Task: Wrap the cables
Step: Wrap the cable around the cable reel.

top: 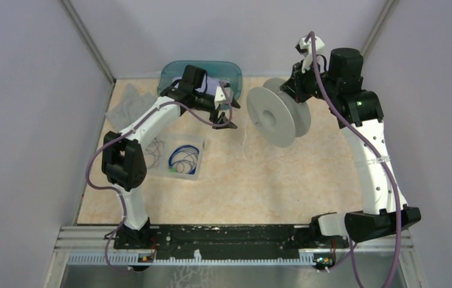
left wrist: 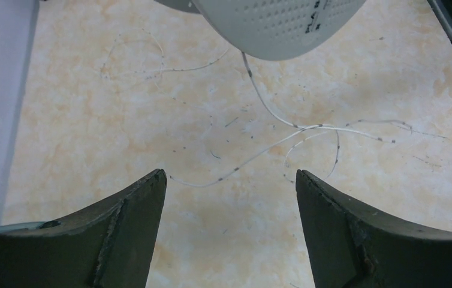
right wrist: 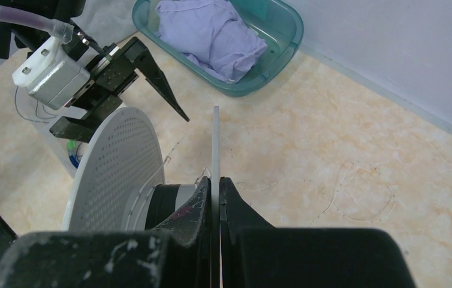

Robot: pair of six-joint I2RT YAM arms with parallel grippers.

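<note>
Right gripper (right wrist: 214,180) is clamped tight on one flange of the spool (top: 277,117), holding it on edge. Left gripper (left wrist: 229,174) hangs just left of the spool, jaws wide apart, nothing in them. The white cable (left wrist: 271,114) trails off the spool and sprawls loose on the table (left wrist: 92,120) below it, so I'd say winding has barely begun, and the blue cables (top: 183,159) sit coiled in a tray (top: 201,157) well left of the spool.

White cable (left wrist: 283,140) flecked with dark grey marks; blue cable (top: 174,157); pale grey spool (right wrist: 115,162), flange dotted with perforations; teal tub (right wrist: 289,30); lilac cloth (right wrist: 211,30); mottled beige-orange worktop (right wrist: 331,120).
</note>
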